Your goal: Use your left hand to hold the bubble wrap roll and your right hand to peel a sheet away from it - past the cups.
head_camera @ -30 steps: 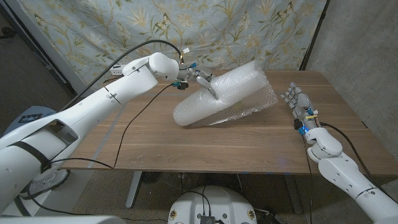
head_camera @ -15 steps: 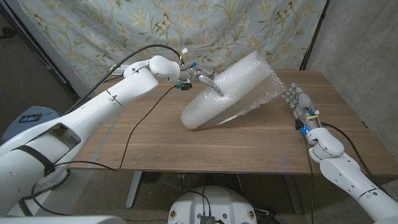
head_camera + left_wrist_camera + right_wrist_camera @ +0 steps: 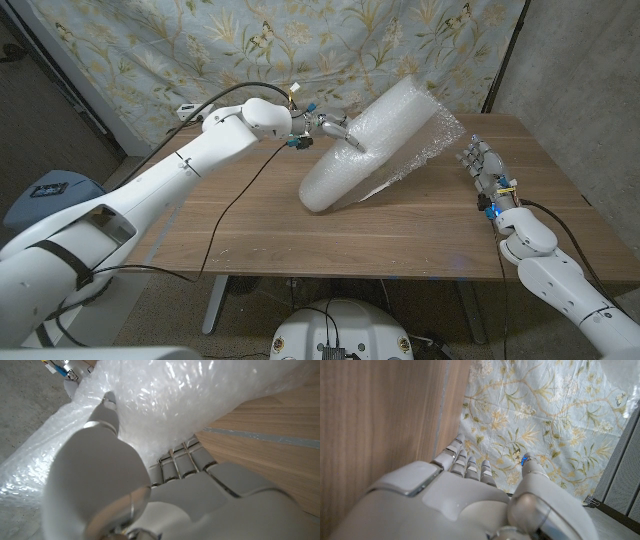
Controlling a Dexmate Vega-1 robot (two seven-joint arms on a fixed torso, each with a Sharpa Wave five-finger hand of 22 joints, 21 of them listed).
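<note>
We can't see all of the left hand [image 3: 335, 130]; some of its fingers sink behind the bubble wrap roll [image 3: 372, 143] at the upper middle. The roll's loose sheet edge [image 3: 447, 128] can be traced. The right hand [image 3: 481, 166] is small, but its fingers can be read; in the right wrist view its lower part is cut off.

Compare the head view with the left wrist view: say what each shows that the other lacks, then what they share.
Head view alone: the right hand, fingers apart, holding nothing, beside the roll's loose sheet, and the floral backdrop. Left wrist view alone: the bubbles close up against the left hand's fingers. Both: the left hand gripping the tilted bubble wrap roll on the wooden table.
</note>
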